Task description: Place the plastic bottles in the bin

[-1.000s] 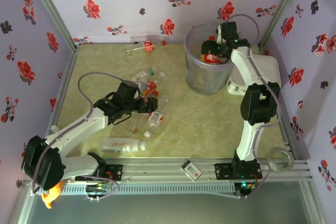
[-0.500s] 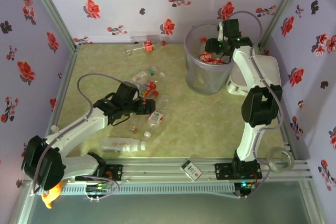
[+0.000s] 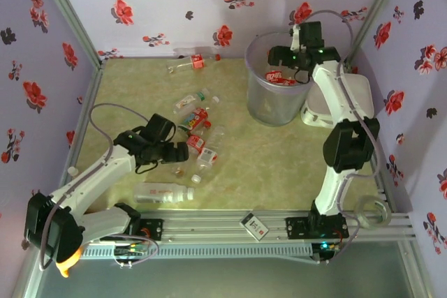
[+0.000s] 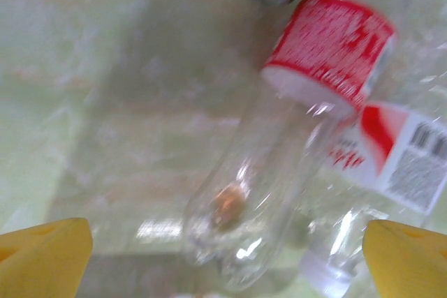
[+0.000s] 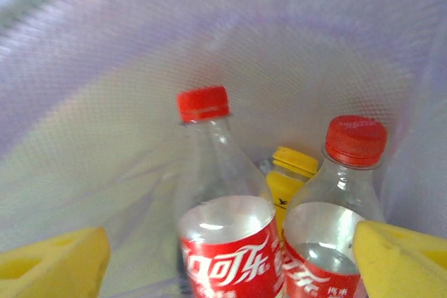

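Note:
Several clear plastic bottles (image 3: 199, 120) with red labels lie in a loose pile at mid-table. One more lies near the front (image 3: 164, 192) and one by the back wall (image 3: 192, 61). My left gripper (image 3: 180, 153) is open at the pile's near-left edge. In the left wrist view a clear red-labelled bottle (image 4: 279, 151) lies ahead of that gripper (image 4: 227, 256), untouched by its pads. My right gripper (image 3: 278, 55) hangs open over the bin (image 3: 276, 102). Below this gripper (image 5: 227, 266), inside the bin (image 5: 209, 47), stand two red-capped bottles (image 5: 223, 235) (image 5: 335, 228) and a yellow-capped one (image 5: 290, 179).
A flat white lid-like object (image 3: 321, 113) lies right of the bin. A small card (image 3: 255, 225) and a clear ring (image 3: 370, 213) sit on the front rail. Flowered walls close in the back and both sides.
The right gripper let its red-labelled bottle drop into the bin and opened again above the rim. The left arm drew back toward the near left of the pile.

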Available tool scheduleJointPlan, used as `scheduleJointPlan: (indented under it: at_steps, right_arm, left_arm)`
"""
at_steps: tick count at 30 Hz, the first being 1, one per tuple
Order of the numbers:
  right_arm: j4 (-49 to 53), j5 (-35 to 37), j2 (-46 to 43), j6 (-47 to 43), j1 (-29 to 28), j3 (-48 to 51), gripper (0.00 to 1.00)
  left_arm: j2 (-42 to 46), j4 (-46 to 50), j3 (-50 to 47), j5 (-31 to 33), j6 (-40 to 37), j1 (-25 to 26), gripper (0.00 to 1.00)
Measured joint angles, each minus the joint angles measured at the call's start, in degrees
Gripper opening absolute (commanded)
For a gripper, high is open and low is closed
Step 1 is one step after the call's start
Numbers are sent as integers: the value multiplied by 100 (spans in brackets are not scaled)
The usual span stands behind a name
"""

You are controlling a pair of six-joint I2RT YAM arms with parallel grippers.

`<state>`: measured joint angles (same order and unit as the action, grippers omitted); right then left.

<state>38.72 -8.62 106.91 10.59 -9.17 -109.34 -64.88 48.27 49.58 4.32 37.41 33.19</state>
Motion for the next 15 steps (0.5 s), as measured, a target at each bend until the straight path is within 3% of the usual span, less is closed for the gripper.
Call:
scheduleJointPlan:
  at_steps: [8, 15]
  right_arm:
    - [-245, -85, -1799, -11, -22, 907, 97]
    - [-407, -109, -1976, -11, -20, 1641, 97]
  left_arm:
    - [566, 1926, 426, 173, 1443, 52, 96]
    - [857, 2863, 562, 249, 2778, 431, 97]
